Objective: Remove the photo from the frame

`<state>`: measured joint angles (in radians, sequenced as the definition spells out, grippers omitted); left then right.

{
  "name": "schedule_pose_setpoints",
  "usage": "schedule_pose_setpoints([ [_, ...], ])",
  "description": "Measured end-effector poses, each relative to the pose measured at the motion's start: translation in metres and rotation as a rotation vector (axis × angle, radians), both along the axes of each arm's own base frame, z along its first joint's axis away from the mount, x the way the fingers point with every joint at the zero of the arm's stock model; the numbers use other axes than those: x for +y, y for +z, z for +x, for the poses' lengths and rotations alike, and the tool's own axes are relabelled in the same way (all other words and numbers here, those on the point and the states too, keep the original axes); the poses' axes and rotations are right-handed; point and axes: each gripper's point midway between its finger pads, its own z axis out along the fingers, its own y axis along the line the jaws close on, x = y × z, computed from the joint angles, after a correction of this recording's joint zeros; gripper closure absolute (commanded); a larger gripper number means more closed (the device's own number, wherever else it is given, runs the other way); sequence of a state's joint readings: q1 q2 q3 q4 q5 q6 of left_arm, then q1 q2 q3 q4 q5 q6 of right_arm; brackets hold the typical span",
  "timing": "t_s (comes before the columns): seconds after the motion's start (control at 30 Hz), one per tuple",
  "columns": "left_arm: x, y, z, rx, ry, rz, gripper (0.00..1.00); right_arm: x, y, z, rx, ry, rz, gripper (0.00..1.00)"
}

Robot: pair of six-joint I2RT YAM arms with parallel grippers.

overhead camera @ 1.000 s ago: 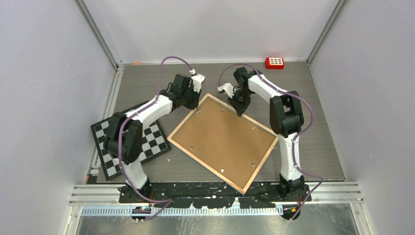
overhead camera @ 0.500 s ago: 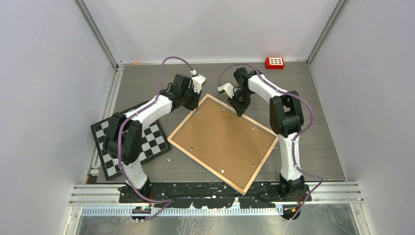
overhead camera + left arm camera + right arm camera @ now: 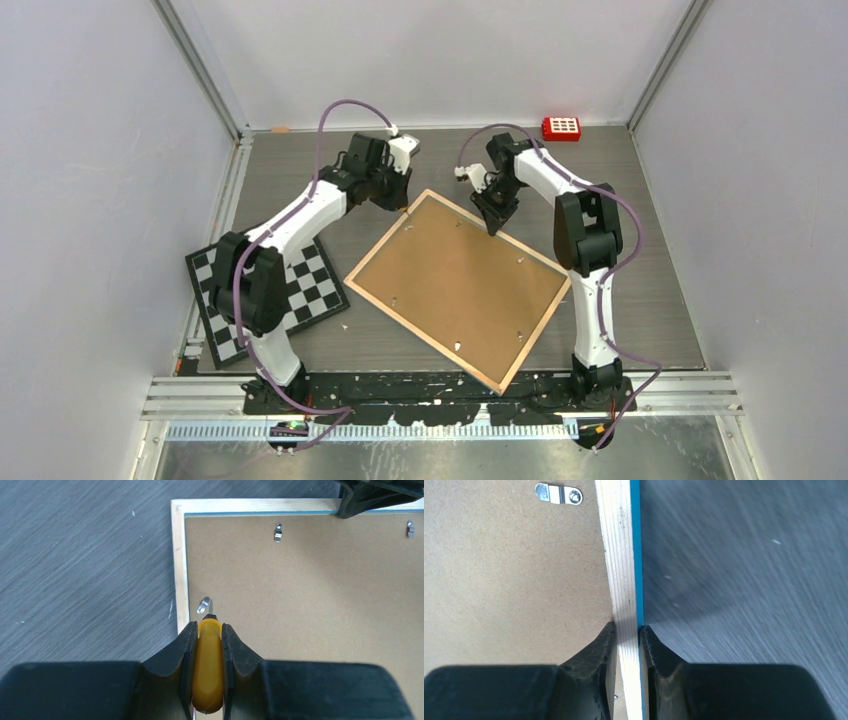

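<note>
1. Top external view showed the frame [image 3: 458,285] lying face down on the table [image 3: 670,300], with the chequered board [image 3: 320,285] just beside the frame's left corner.
2. The photo showed in no view. I judged it lay inside the frame, under the brown fibreboard back [image 3: 310,605].
3. My left pincer [image 3: 209,626] stood over the frame's left edge near its far corner. It was closed narrowly on a yellow-handled tool [image 3: 209,675].
4. The tool's dark tip reached a small metal clip [image 3: 203,604] just inside the frame's edge. I could not tell whether they touched.
5. My right pincer [image 3: 626,628] sat on the frame's far edge. Its jaws were almost together, pinching the pale wooden rim [image 3: 616,555] and its blue border.
6. I judged the frame stiff and fairly light. It could slide or pivot on the smooth table when levered at one clip, so the rim pinch served as my anchor.
7. The clips looked thin and bendable, better turned gently than forced.
8. The back seemed rigid but thin, best lifted at an edge of the frame once the clips were free.
9. The photo, if a paper print, would be limp and easily creased or scratched. I would take it by a margin near the frame's corner, never with the tool tip.
</note>
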<state>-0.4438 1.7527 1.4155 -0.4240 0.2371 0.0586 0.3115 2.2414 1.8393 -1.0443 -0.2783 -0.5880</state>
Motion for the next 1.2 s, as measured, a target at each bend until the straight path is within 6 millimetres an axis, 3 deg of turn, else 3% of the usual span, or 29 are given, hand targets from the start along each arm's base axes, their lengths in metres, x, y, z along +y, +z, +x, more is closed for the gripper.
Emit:
schedule_pose_setpoints([
  [0.3,0.022,0.028,0.021,-0.031,0.057,-0.025,1.00,-0.057,0.001,0.035,0.002,-0.295,0.016,1.00],
  [0.43,0.036,0.038,0.032,-0.046,0.093,-0.030,1.00,-0.080,0.002,0.042,0.004,-0.409,0.022,1.00],
  [0.57,0.047,0.040,0.037,-0.051,0.114,-0.027,1.00,-0.091,0.002,0.046,0.006,-0.471,0.029,0.99],
  [0.8,0.048,0.035,0.040,-0.052,0.077,-0.018,1.00,-0.087,0.000,0.045,0.013,-0.464,0.052,0.99],
  [1.03,0.015,0.045,0.065,-0.106,-0.082,-0.010,1.00,-0.067,-0.001,0.035,0.024,-0.399,0.067,1.00],
  [1.2,-0.011,0.031,0.076,-0.111,-0.163,0.015,1.00,-0.039,-0.002,0.016,0.053,-0.342,0.089,1.00],
])
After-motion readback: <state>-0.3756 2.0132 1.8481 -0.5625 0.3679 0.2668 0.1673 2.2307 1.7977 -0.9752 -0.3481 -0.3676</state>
